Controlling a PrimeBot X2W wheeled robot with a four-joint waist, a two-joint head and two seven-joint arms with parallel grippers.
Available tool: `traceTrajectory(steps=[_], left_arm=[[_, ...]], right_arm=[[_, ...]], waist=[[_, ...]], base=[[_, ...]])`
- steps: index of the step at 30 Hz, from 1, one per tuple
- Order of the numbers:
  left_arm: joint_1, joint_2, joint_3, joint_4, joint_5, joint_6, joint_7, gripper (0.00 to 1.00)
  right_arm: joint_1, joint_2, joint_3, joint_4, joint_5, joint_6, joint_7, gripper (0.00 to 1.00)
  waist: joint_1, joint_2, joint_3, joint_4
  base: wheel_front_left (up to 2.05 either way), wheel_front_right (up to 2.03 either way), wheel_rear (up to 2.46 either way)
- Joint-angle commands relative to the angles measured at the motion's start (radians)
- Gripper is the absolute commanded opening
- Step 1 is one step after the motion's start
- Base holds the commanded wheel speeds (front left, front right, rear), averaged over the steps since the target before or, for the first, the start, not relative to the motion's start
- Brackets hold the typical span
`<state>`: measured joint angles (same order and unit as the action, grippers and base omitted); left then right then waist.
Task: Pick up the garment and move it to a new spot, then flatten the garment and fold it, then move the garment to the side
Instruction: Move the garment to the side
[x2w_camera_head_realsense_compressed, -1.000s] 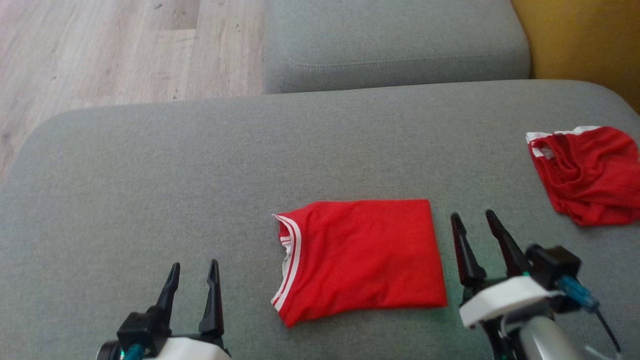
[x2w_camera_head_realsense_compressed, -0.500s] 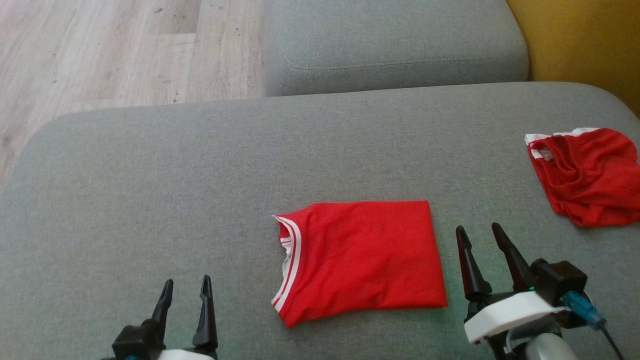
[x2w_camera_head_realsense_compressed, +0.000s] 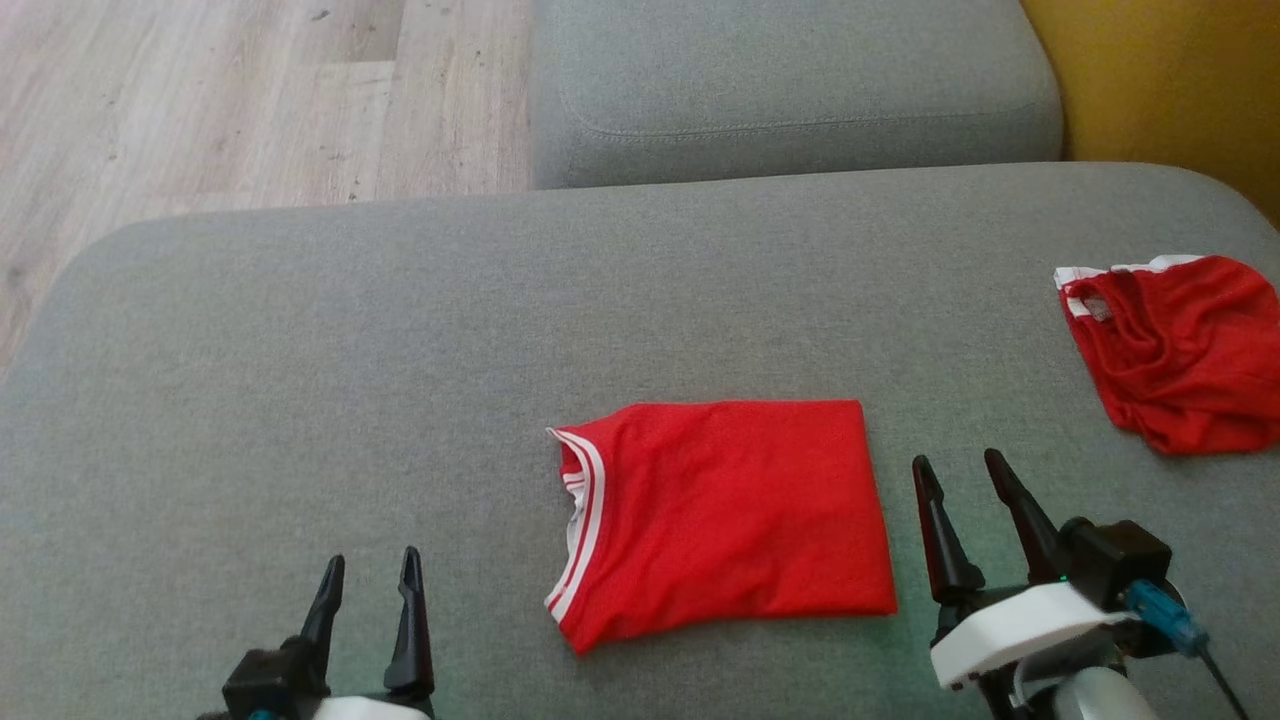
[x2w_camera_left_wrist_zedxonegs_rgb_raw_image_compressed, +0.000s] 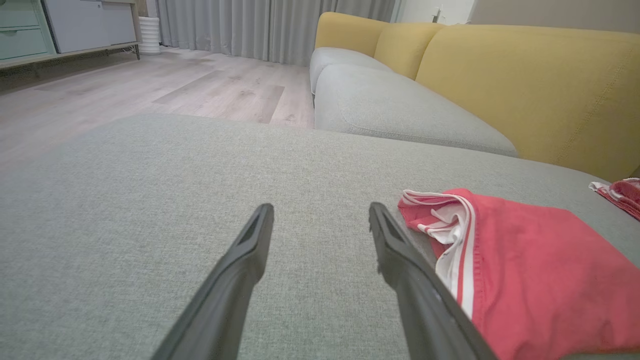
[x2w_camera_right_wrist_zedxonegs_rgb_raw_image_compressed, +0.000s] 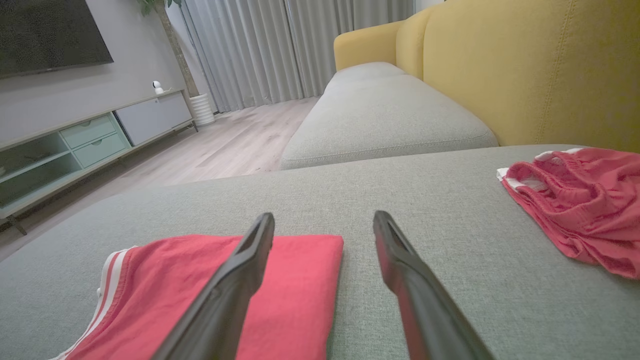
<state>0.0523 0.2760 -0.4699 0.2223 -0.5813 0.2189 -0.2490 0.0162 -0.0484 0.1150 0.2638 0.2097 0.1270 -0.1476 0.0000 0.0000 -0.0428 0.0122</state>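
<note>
Red folded garment (x2w_camera_head_realsense_compressed: 720, 520) lies flat on the grey cushion (x2w_camera_head_realsense_compressed: 300, 350), long axis three to nine o'clock. The right end effector (x2w_camera_head_realsense_compressed: 955, 460), nearer, has it at nine o'clock; the left end effector (x2w_camera_head_realsense_compressed: 372, 556) at three o'clock. Both are released, empty.

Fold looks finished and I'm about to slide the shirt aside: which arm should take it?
Right, probably. The right gripper stands open close beside the clean right edge of the folded garment, not touching it. The left gripper is also open but sits farther off, facing the looser collar end.
</note>
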Motion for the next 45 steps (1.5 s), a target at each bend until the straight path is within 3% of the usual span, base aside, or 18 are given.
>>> traceTrajectory(steps=[1, 11, 26, 36, 37, 38, 39, 40, 45], left_arm=[[-0.036, 0.003, 0.043, -0.023, 0.008, -0.002, -0.012, 1.00], [-0.039, -0.002, 0.039, -0.028, 0.019, -0.007, -0.013, 1.00], [-0.062, -0.039, 0.029, -0.003, 0.035, -0.027, -0.013, 1.00], [-0.069, -0.066, 0.048, 0.018, 0.058, -0.050, -0.013, 1.00], [-0.068, -0.068, 0.052, 0.019, 0.060, -0.052, -0.013, 1.00], [-0.067, -0.069, 0.056, 0.020, 0.062, -0.053, -0.013, 1.00], [-0.066, -0.070, 0.060, 0.020, 0.064, -0.055, -0.013, 1.00], [-0.067, -0.073, 0.064, 0.020, 0.070, -0.059, -0.013, 1.00], [-0.076, -0.079, 0.071, 0.014, 0.083, -0.069, -0.013, 1.00]], right_arm=[[-0.016, -0.002, 0.017, -0.036, -0.004, 0.004, 0.000, 1.00], [-0.009, -0.002, -0.004, -0.019, -0.011, 0.004, 0.034, 1.00], [-0.147, -0.002, -0.102, 0.136, -0.050, 0.004, 0.295, 1.00], [-0.175, -0.002, -0.107, 0.211, 0.006, 0.004, 0.440, 1.00], [-0.178, -0.002, -0.103, 0.215, 0.013, 0.004, 0.444, 0.91], [-0.182, -0.002, -0.097, 0.216, 0.018, 0.004, 0.445, 0.47], [-0.187, -0.002, -0.089, 0.218, 0.027, 0.004, 0.444, 0.27], [-0.201, -0.002, -0.070, 0.219, 0.044, 0.004, 0.441, 0.00], [-0.247, -0.002, -0.052, 0.214, 0.048, 0.004, 0.417, 0.00]], waist=[[0.0000, 0.0000, 0.001, 0.000], [0.0000, 0.0000, 0.009, 0.020], [0.0000, 0.0000, 0.073, 0.138], [0.0000, 0.0000, 0.099, 0.198], [0.0000, 0.0000, 0.101, 0.197], [0.0000, 0.0000, 0.103, 0.193], [0.0000, 0.0000, 0.105, 0.188], [0.0000, 0.0000, 0.111, 0.175], [0.0000, 0.0000, 0.125, 0.127]], base=[[0.00, 0.00, 0.00], [0.00, 0.00, 0.00], [0.00, 0.00, 0.00], [0.00, 0.00, 0.00], [0.00, 0.00, 0.00], [0.00, 0.00, 0.00], [0.00, 0.00, 0.00], [0.00, 0.00, 0.00], [0.00, 0.00, 0.00]])
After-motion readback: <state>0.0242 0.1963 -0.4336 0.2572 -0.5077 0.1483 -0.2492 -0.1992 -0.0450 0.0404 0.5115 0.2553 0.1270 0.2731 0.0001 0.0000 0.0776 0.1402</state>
